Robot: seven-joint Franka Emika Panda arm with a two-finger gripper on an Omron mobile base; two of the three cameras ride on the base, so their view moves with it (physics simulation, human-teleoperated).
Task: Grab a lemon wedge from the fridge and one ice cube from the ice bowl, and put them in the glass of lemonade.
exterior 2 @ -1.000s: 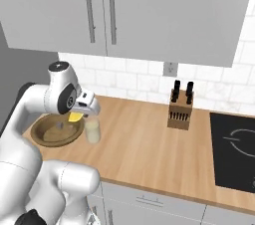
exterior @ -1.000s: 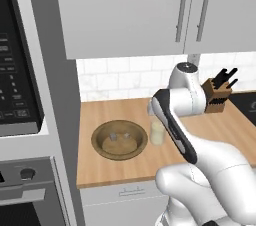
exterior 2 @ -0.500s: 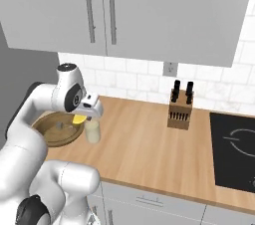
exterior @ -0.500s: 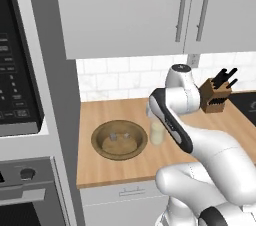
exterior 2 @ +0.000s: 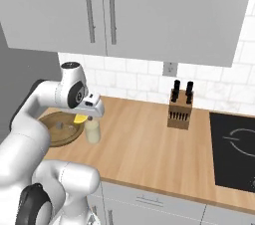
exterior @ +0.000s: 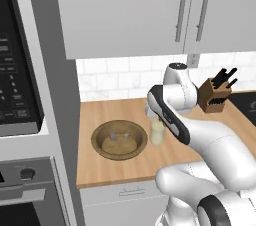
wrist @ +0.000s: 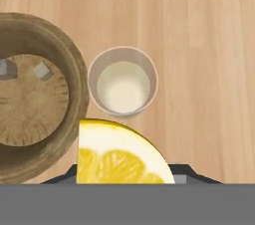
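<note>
Hand (exterior 2: 81, 118) fingertips hidden behind gripped lemon wedge (wrist: 119, 154) above glass of lemonade (wrist: 123, 82)

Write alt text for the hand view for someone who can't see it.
A yellow lemon wedge, held in the tool, hangs above a glass of lemonade on a wooden counter. Beside the glass sits a brown ice bowl with two ice cubes.

The lemon wedge (wrist: 119, 157) is bright yellow with a pale rind edge. The glass of lemonade (wrist: 122, 83) holds pale yellow liquid. The ice bowl (wrist: 35, 94) is brown, wood-grained; the bench (wrist: 199, 45) light tan wood.
</note>
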